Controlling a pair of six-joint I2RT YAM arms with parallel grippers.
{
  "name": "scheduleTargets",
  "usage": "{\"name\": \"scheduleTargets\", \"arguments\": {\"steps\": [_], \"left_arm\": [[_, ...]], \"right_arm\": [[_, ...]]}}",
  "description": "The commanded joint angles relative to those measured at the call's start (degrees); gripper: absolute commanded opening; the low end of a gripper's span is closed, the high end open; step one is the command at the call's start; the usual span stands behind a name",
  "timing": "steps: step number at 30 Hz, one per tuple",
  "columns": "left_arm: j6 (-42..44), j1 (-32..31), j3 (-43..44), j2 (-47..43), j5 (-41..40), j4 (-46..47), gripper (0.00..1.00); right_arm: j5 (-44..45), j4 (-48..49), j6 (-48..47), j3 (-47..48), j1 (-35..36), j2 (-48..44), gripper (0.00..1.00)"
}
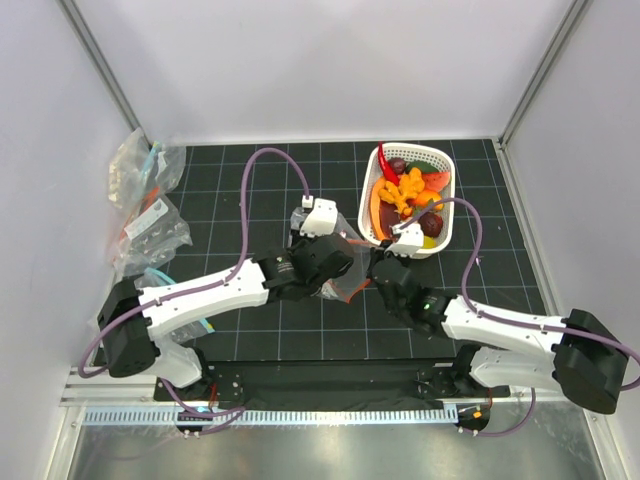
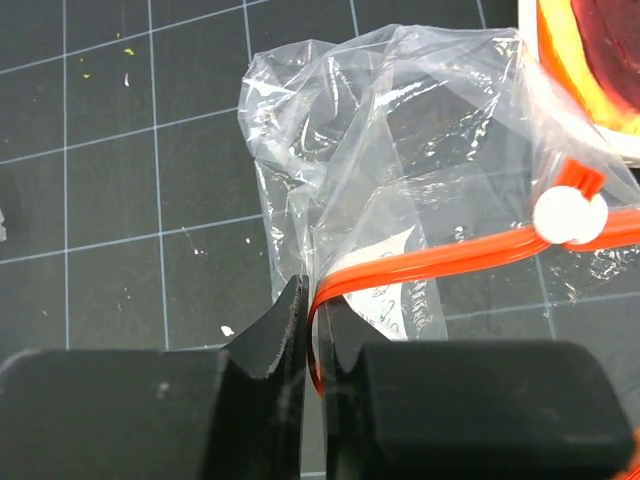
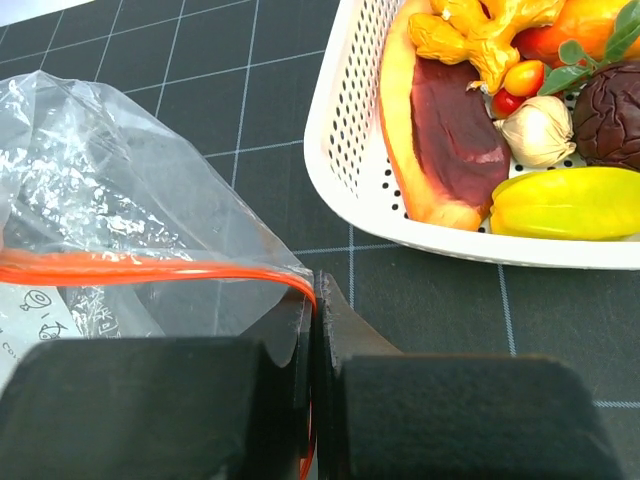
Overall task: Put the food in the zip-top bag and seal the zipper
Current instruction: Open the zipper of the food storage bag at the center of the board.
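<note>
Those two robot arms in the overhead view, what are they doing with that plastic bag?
Both arms are holding the clear zip-top bag on the black mat. The left gripper and the right gripper are each shut on the orange zipper, at separate spots along it. The food lies in the white basket beside the bag, and none shows inside the bag yet.

Top view: the left arm [image 1: 200,295] and the right arm [image 1: 500,330] stretch from the lower corners toward the centre of the frame, wrists nearly meeting. The left gripper [image 2: 312,315] and the right gripper [image 3: 315,300] each have jaws pinched together on the zipper [image 2: 450,255].
</note>
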Motion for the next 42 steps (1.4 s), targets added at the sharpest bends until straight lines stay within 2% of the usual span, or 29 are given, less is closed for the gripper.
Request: {"name": "scheduleTargets", "arguments": {"steps": [1, 4, 7, 8, 11, 15, 16, 18, 22, 24, 25, 28, 32, 34, 36, 39, 42], "left_arm": [[0.1, 0.1, 2.0, 0.4, -3.1, -1.9, 0.13], [0.7, -0.1, 2.6, 3.1, -1.8, -2.0, 0.19], [0.6, -0.1, 4.3, 6.1, -4.6, -4.3, 0.29], [-0.2, -0.1, 5.6, 6.9, -5.4, -5.3, 0.38], [-2.1, -0.1, 6.6, 7.9, -5.9, -7.4, 0.49], [0.9, -0.1, 2.5, 5.5, 1.5, -0.3, 0.47], [1.2, -0.1, 2.1, 4.6, 2.7, 1.9, 0.45], [2.4, -0.1, 0.6, 3.0, 7.4, 5.0, 0.32], [3.4, -0.1, -1.9, 0.6, 10.7, 9.1, 0.28], [3.4, -0.1, -3.7, -1.9, 13.0, 12.3, 0.34], [3.4, -0.1, -5.8, -3.0, 13.3, 13.5, 0.41], [3.4, -0.1, -9.6, -6.9, 13.8, 17.8, 0.48], [2.9, -0.1, -13.8, -10.5, 14.4, 22.5, 0.56], [3.1, -0.1, -14.7, -11.0, 15.1, 24.7, 0.6], [3.3, -0.1, -13.7, -9.8, 15.2, 23.6, 0.6], [3.0, -0.1, -11.9, -8.2, 13.9, 21.3, 0.53], [2.8, -0.1, -9.8, -5.8, 13.6, 19.3, 0.32]], "right_arm": [[2.3, 0.5, 1.4, 1.1, -0.6, -2.0, 0.03], [-1.9, 4.3, -0.9, -0.5, -0.6, -4.1, 0.02], [-5.2, 10.7, -2.0, -4.1, -0.6, -7.2, 0.01], [-5.5, 13.6, -2.0, -5.9, -0.6, -8.1, 0.01], [-5.8, 13.3, -2.1, -6.4, -0.7, -10.7, 0.01], [-5.5, 13.6, -2.0, -7.2, -0.6, -11.7, 0.01], [-7.3, 14.2, -2.3, -7.4, -0.6, -11.7, 0.01], [-9.5, 15.9, -2.5, -7.1, -0.6, -10.4, 0.01], [-12.5, 18.1, -2.0, -7.1, -0.6, -7.9, 0.01], [-15.2, 18.4, -2.1, -6.3, -0.6, -6.6, 0.01], [-15.6, 18.4, -1.9, -6.2, -0.6, -6.6, 0.01], [-14.6, 21.4, -0.2, -8.1, -0.6, -7.7, 0.01], [-15.7, 29.9, 1.8, -12.8, -0.6, -10.3, 0.01], [-15.1, 30.0, 3.2, -12.8, -0.6, -10.3, 0.01], [-15.3, 30.6, 4.0, -12.8, -0.6, -9.5, 0.01], [-15.7, 31.2, 4.2, -12.8, -0.6, -9.5, 0.01], [-14.4, 32.0, 4.9, -13.7, -0.6, -10.3, 0.01]]}}
